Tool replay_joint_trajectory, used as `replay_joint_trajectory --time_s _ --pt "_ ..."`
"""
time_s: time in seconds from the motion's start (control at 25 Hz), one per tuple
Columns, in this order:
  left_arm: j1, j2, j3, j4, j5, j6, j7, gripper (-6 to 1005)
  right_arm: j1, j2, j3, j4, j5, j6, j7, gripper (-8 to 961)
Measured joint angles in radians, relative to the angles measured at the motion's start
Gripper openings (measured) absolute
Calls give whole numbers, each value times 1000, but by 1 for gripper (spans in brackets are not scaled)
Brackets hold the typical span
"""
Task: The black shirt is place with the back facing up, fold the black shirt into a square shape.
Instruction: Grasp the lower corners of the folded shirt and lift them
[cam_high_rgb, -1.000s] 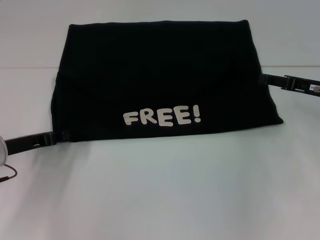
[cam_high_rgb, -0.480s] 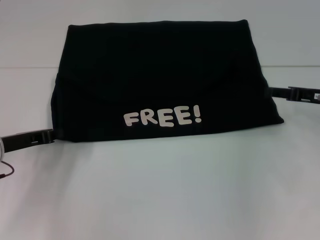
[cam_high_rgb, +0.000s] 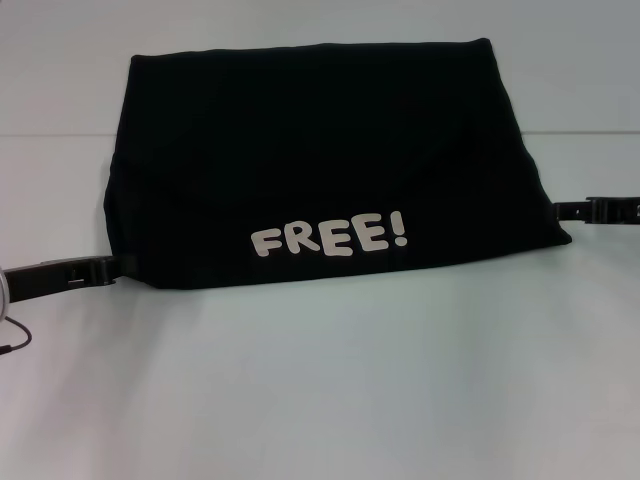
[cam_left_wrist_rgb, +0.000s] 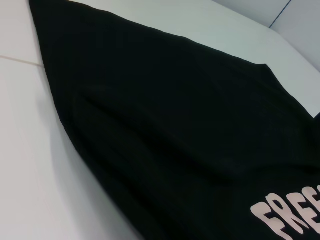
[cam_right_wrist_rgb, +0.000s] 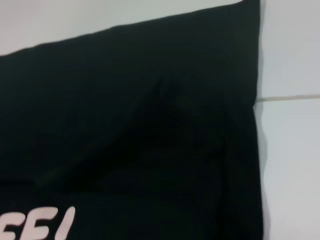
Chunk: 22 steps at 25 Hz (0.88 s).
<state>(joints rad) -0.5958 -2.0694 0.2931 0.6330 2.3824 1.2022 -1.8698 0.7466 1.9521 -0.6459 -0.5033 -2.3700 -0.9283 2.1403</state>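
Observation:
The black shirt (cam_high_rgb: 320, 160) lies folded into a wide block on the white table (cam_high_rgb: 320, 390). Its white "FREE!" lettering (cam_high_rgb: 328, 238) faces up near the front edge. My left gripper (cam_high_rgb: 112, 268) sits low at the shirt's front left corner and touches its edge. My right gripper (cam_high_rgb: 562, 210) sits low at the shirt's front right corner, against its edge. The left wrist view shows the shirt (cam_left_wrist_rgb: 180, 130) close up with part of the lettering (cam_left_wrist_rgb: 292, 215). The right wrist view shows the shirt's right side (cam_right_wrist_rgb: 150, 130) and its edge.
A seam line (cam_high_rgb: 50, 135) crosses the table behind the shirt's middle. A thin dark cable (cam_high_rgb: 14, 340) loops at the left edge near my left arm. Bare white table lies in front of the shirt.
My right gripper has slid along the shirt's right edge toward the front corner. The left gripper has barely moved. The shirt has shifted slightly.

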Motion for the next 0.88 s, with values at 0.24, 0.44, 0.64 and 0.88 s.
replay_joint_trajectory --time_s 0.24,0.44,0.64,0.88 --pt "-2 0 0 -4 0 -8 0 0 11 30 -59 6 -3 75 -3 614" --pt "-2 0 0 -4 0 -10 -1 1 23 50 -82 14 -4 115 -4 610" --pt "-3 1 0 -4 0 -12 0 1 25 55 -87 33 -4 136 -4 607" --pt "-6 3 0 -4 0 -21 0 1 19 52 -87 42 -2 137 -4 483"
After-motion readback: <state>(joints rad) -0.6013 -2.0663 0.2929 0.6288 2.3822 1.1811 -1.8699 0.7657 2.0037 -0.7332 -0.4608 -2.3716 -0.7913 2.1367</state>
